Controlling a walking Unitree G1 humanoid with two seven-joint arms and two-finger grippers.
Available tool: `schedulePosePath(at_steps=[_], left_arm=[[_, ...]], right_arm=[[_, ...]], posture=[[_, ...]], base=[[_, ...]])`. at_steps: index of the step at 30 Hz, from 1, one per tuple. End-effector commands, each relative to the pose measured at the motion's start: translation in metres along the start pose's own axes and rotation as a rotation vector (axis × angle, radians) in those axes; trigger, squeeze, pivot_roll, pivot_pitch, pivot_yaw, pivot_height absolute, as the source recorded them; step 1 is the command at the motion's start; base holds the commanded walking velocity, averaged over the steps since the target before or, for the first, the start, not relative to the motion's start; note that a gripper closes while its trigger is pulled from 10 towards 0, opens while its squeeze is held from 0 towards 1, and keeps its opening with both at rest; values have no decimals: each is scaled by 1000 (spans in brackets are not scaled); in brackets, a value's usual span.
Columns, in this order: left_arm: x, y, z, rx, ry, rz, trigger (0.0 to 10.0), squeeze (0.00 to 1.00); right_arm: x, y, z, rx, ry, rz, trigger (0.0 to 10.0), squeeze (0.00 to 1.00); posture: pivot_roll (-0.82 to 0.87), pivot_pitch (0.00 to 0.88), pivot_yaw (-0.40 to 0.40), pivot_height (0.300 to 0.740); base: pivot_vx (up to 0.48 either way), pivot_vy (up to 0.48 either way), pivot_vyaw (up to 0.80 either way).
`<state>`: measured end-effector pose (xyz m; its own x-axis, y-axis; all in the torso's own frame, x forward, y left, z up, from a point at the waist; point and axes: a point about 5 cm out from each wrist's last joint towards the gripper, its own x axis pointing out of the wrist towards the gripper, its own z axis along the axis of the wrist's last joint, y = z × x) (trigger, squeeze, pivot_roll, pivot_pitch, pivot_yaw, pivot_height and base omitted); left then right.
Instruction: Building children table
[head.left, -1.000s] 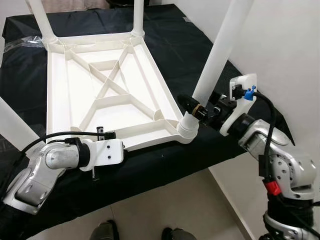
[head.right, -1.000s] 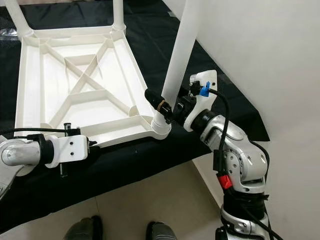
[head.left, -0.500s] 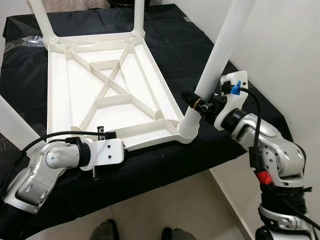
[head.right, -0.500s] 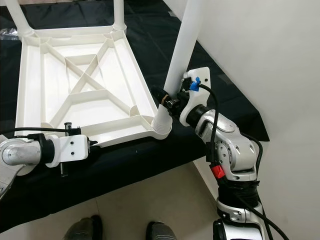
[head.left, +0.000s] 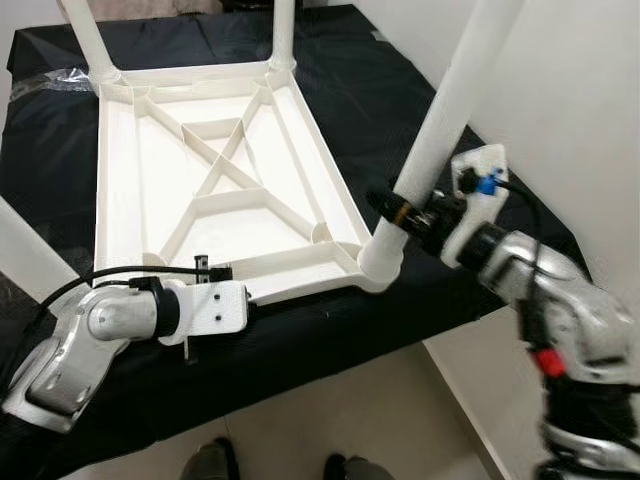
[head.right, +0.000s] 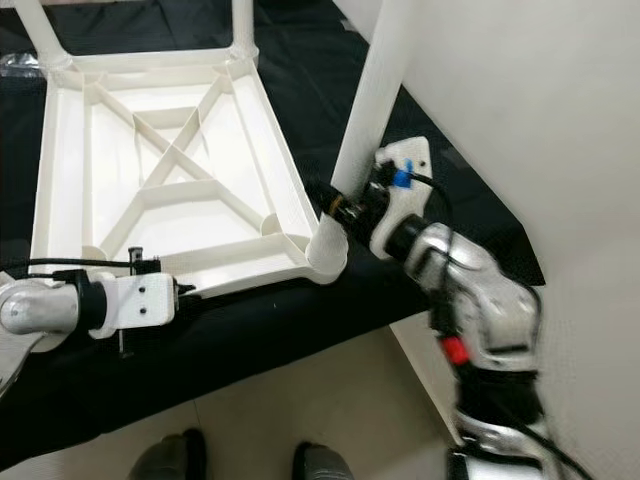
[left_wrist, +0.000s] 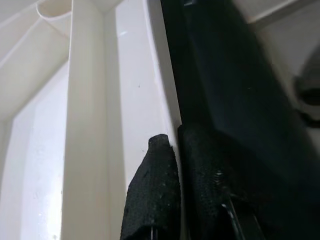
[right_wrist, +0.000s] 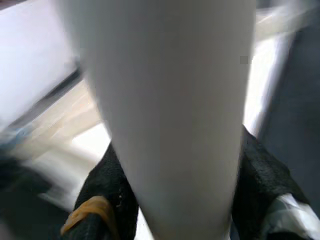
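Observation:
A white plastic table top (head.left: 118, 190) lies upside down on a black cloth (head.left: 380, 110), with a white leg standing at each corner. My right gripper (head.left: 405, 212) is shut on the near right leg (head.left: 445, 110), just above its corner socket (head.left: 378, 255). In the right wrist view that leg (right_wrist: 170, 100) sits between the black fingers (right_wrist: 112, 185). My left gripper (left_wrist: 175, 165) is shut on the table top's near rim (head.left: 300, 275), one finger inside it and one outside.
The other legs rise at the far left (head.left: 85, 35), far right (head.left: 282, 30) and near left (head.left: 25, 250). A white wall (head.left: 580, 100) stands close on the right. The cloth's front edge (head.left: 330, 340) drops to a beige floor (head.left: 380, 420), where two dark feet (head.left: 205, 465) show.
My right arm has moved while holding the leg and is blurred now; its wrist sits slightly lower and further right than half a second ago. The left arm stays put.

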<state>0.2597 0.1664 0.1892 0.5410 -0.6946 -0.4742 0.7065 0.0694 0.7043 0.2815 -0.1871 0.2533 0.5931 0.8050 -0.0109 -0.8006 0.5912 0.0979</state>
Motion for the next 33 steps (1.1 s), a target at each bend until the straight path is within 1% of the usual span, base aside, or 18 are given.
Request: schedulePosePath(at_steps=[1,2,3,4,5,6,7,12,16,18,23,24,27,28,29,31,32,33], left_arm=[[1,-4,0,20,17,-29,10000,0],[1,-4,0,20,17,-29,10000,0],[-4,-3,0,28,22,-36,10000,0],[-8,-3,-1,33,27,-43,10000,0],[-12,-3,-3,44,45,-51,10000,0],[-12,-3,-3,44,45,-51,10000,0],[-14,-2,-4,51,57,-56,10000,0],[-15,6,-4,49,65,-15,10000,0],[-8,5,0,55,41,-18,10000,0],[-7,4,1,56,38,-20,10000,0],[-6,5,2,58,32,-17,10000,0],[-6,6,3,59,31,-14,10000,0],[-6,6,3,59,29,-12,10000,0],[-5,7,3,59,28,-9,10000,0],[-5,7,3,59,28,-9,10000,0],[-3,8,3,60,25,-5,10000,0],[-3,8,3,60,25,-5,10000,0],[-2,8,3,61,23,-4,10000,0]], right_arm=[[-12,30,24,210,-111,750,0,0],[-12,30,24,210,-111,750,0,0],[-18,7,38,257,-190,843,0,0],[-13,-16,48,269,-244,838,0,0],[4,-26,55,215,-210,803,0,0],[4,-26,55,215,-210,803,0,0],[16,-29,58,162,-169,778,0,0],[36,-13,62,110,-132,868,0,0],[27,6,47,111,-47,958,0,0],[25,8,45,109,-32,963,0,0],[27,2,29,-19,58,865,0,0],[31,-3,23,-72,79,781,10000,0],[36,-10,16,-140,95,678,10000,0],[43,-15,10,-163,74,526,10000,1000],[43,-15,10,-163,74,526,10000,1000],[46,-18,0,-182,42,303,10000,1000],[46,-18,0,-182,42,303,10000,1000],[44,-16,-5,-186,36,223,10000,1000]], posture=[[-25,303,-129,740],[-25,303,-129,740],[-42,319,-112,740],[-43,313,-113,740],[-3,295,-121,740],[-3,295,-121,740],[-3,295,-121,740],[-6,276,-131,740],[-18,256,-126,740],[-18,256,-126,740],[-22,242,-125,740],[-25,235,-127,740],[-29,230,-128,740],[-33,225,-125,740],[-33,225,-125,740],[-43,217,-120,740],[-43,217,-120,740],[-44,215,-121,740]], base=[[0,0,0],[0,0,0],[0,0,0],[0,0,0],[0,0,0],[0,0,0],[0,0,0],[0,0,0],[0,0,0],[0,0,0],[0,0,0],[0,0,0],[0,0,0],[0,0,0],[0,0,0],[0,0,0],[0,0,0],[0,0,0]])
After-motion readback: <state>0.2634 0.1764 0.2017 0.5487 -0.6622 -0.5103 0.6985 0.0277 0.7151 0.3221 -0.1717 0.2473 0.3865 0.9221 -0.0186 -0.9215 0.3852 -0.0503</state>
